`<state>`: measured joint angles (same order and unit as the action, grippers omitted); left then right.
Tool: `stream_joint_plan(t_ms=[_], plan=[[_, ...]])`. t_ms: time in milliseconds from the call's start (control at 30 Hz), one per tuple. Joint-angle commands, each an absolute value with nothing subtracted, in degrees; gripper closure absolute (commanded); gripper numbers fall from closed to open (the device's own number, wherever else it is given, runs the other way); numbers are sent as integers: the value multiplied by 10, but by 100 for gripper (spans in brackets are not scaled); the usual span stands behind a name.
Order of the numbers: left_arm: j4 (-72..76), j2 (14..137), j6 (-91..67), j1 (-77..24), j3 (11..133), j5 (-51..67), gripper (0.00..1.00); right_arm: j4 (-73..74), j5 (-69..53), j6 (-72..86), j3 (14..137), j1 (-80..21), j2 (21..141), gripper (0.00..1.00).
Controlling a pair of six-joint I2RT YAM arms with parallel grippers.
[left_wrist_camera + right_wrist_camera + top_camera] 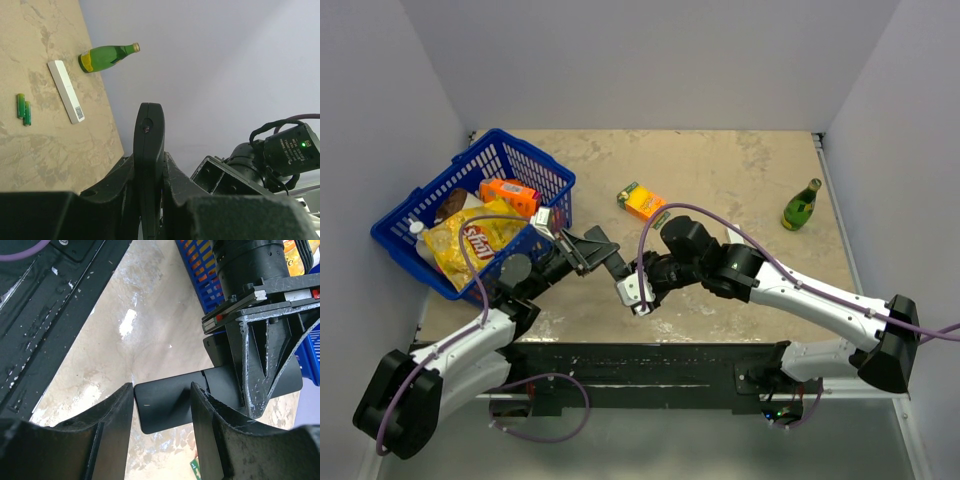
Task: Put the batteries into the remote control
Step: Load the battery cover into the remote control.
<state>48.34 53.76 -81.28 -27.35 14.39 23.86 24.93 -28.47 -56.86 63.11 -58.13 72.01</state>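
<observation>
Counter [740, 160]: no loading is found done.

Left tool [148, 175]: pressed together on the remote control [148, 145], which is held clear of the counter, its free end pointed toward 5 o'clock in the overhead view.

Right tool [162, 395]: fingers are spread about that free end; no firm pinch can be confirmed. Whether the cover is on cannot be told.

Batteries [23, 109]: both are seen lying side by side on the counter, at 9 o'clock of a white bar [65, 91], well apart from the remote control.

Judged outstanding: compartment opened, both batteries fetched and seated, cover refitted.
</observation>
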Motion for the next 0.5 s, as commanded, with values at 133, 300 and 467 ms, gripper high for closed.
stream_joint_plan(t_ms=[133,300,467], plan=[[539,508,-853,-288,169,299,100,239,-255,-577,647,-574,746,51],[528,502,-852,-298,172,310,100,230,-253,-582,653,-566,752,51],[521,497,-851,-311,172,317,100,222,-256,-585,657,-555,755,51]])
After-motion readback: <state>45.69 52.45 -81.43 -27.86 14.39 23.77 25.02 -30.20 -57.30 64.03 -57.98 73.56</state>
